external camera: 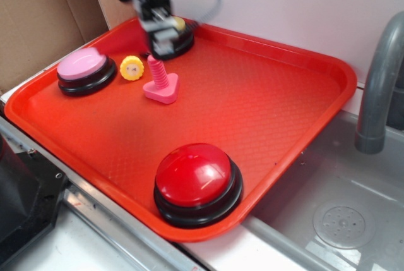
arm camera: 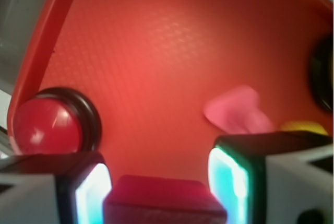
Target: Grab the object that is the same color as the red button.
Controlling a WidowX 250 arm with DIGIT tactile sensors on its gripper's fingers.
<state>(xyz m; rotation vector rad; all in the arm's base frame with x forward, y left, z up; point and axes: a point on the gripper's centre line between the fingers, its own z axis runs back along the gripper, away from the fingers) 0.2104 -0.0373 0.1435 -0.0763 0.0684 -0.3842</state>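
On the red tray (external camera: 271, 94), going left to right in the exterior view: a pink button (external camera: 85, 69) near the 10 o'clock edge, a small yellow round piece (external camera: 131, 68) just beside it, then a pink bolt (external camera: 160, 82) standing upright on its flat head. Behind the bolt, near 12 o'clock, sits the yellow button (external camera: 180, 34), mostly hidden by the gripper (external camera: 163, 47), which hangs low over that spot. The red button (external camera: 197, 181) sits at 6 o'clock, well apart from the rest

From the wrist view, the red button (arm camera: 49, 122) shows at 9 o'clock, the bolt (arm camera: 237, 112) at 3 o'clock, and the red block (arm camera: 162, 199) lies at 6 o'clock between the two fingers (arm camera: 88, 192). The jaws stand apart, one on each side of the block, holding it. The block's long axis runs across from finger to finger; which way its slope points is too blurred to tell
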